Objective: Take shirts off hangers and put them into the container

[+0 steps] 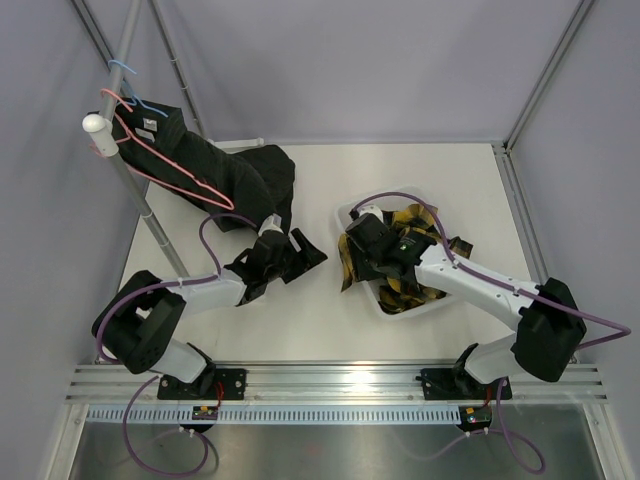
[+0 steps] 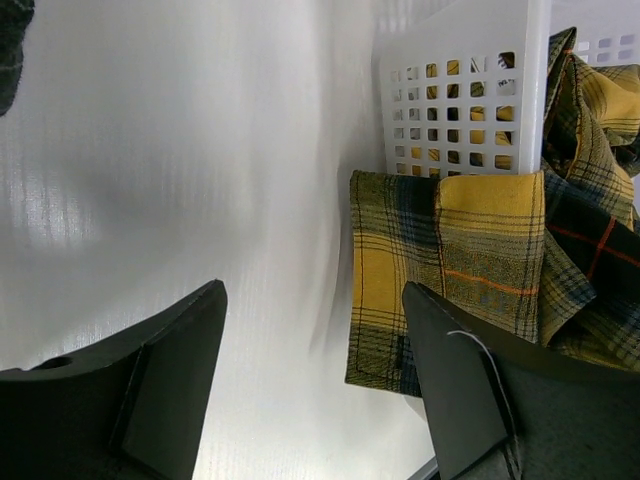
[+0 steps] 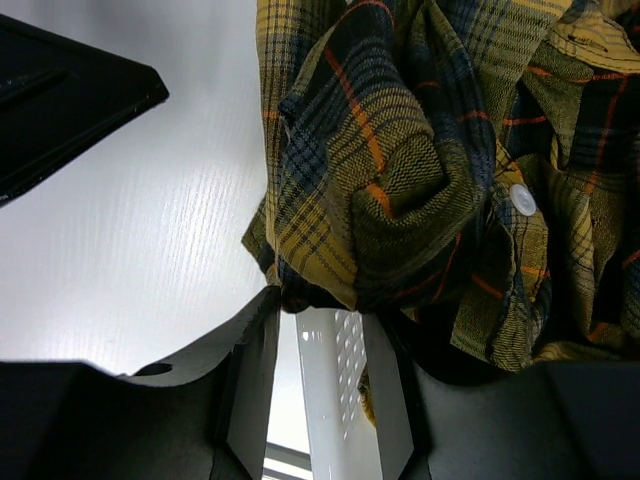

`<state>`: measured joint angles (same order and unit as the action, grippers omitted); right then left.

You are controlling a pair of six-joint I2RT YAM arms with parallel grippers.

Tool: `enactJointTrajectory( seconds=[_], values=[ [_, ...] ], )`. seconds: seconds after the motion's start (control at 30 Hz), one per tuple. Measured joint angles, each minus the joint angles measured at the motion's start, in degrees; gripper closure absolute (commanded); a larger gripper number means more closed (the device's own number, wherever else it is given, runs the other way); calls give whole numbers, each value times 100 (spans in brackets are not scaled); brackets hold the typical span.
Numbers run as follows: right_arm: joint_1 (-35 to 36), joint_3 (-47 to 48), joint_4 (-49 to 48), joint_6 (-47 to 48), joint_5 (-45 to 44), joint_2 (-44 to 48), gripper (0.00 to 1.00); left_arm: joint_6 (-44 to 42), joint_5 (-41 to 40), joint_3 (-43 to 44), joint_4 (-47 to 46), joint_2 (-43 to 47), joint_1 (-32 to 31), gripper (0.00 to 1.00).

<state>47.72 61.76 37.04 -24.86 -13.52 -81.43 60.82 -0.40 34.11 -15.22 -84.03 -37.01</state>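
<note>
The left tool (image 2: 315, 375) stands wide and empty over the bench (image 1: 320, 320), left of the basket (image 2: 450, 90). The right tool (image 3: 320, 315) is narrow at the plaid shirt (image 3: 400, 170) in the basket; whether it grips cannot be told. The black shirt (image 1: 240, 180) lies farther left.

One shirt (image 1: 412, 262) in container (image 1: 344, 213); other shirt (image 1: 240, 180) on hangers (image 1: 160, 157), left.

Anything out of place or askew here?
The yellow-and-black plaid cloth shirt is only partly inside the white lattice plastic basket: one fold hangs outside over its wall. The black cloth shirt is on a blue wire hanger, its lower part slumped on the table.
</note>
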Motion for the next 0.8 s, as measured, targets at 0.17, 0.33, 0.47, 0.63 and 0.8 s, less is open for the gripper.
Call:
enactJointTrajectory(
  seconds=[0.17,0.33,0.47,0.63,0.8],
  values=[
    [0,92,-9,2,-48,-136,56,0,63,-2,-35,0,0,24],
    [0,164,-22,7,-55,-236,64,-2,90,-2,-103,0,2,24],
    [0,203,-37,2,-59,-282,66,-4,109,-2,-116,0,2,24],
    [0,284,-37,4,-85,-289,66,-17,140,-52,-164,-2,0,24],
    [0,391,-33,4,-101,-291,67,-37,173,-94,-190,-11,2,23]
  ],
)
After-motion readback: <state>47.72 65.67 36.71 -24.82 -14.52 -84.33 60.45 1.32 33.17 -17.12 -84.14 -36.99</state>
